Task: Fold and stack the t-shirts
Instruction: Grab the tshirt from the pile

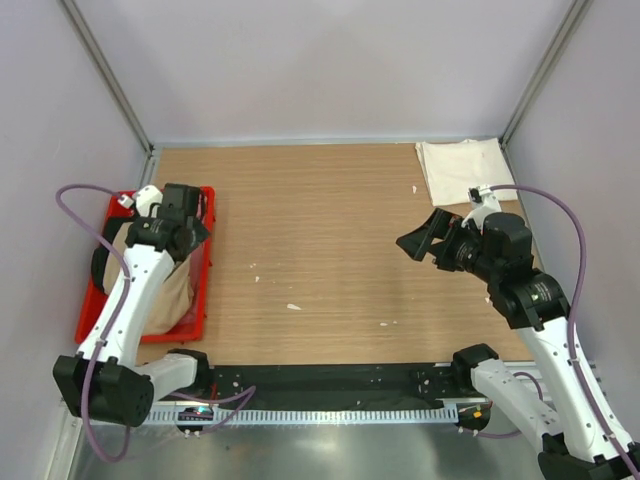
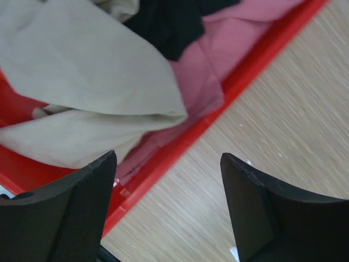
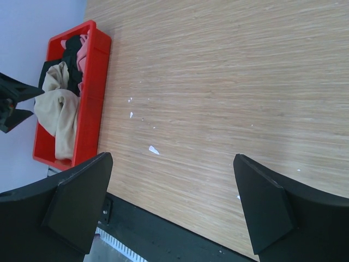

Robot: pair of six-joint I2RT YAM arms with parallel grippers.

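My left gripper (image 2: 169,164) hangs over the rim of the red bin (image 2: 245,79), fingers apart, nothing held. My right gripper (image 3: 173,164) is spread wide too, empty, over the table (image 3: 218,82). In the bin, all crumpled: tan t-shirt (image 2: 82,60) on top, pink t-shirt (image 2: 210,76) and black t-shirt (image 2: 169,24) beneath. Cream-white t-shirt (image 1: 460,168) lies folded at the far right corner. The cloth looks light and limp, so it should drape and drag. I'd pinch the tan one at its rounded top fold.
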